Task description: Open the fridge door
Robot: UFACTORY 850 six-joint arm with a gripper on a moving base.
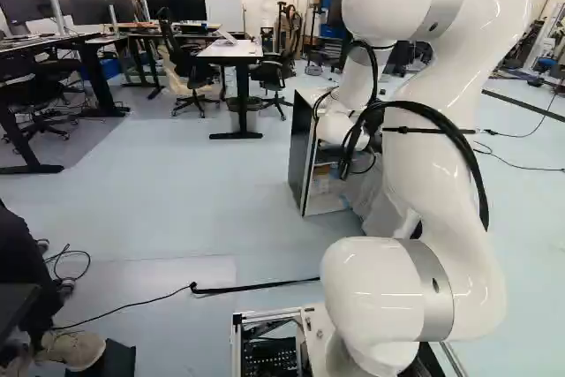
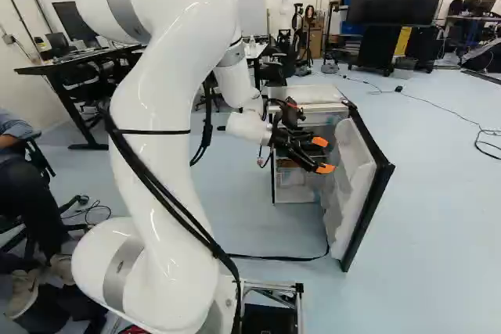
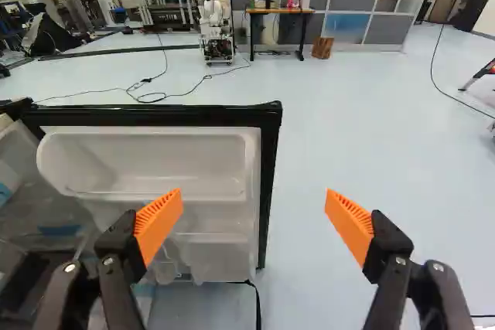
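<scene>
We see the fridge door (image 2: 351, 181) swung well out from the fridge (image 2: 311, 94), its shelves (image 3: 147, 164) bared, so we judge the opening all but done. The gripper (image 3: 254, 226) sits near the door's free edge, placed, we suppose, to push from inside rather than pull. Its fingers are spread wide, gripping nothing; whether one orange pad (image 3: 160, 223) brushes the door, we can't quite tell.

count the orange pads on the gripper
2: in the wrist view, one pad shows against the open fridge door, the other pad against the floor past its edge. None look hidden.
</scene>
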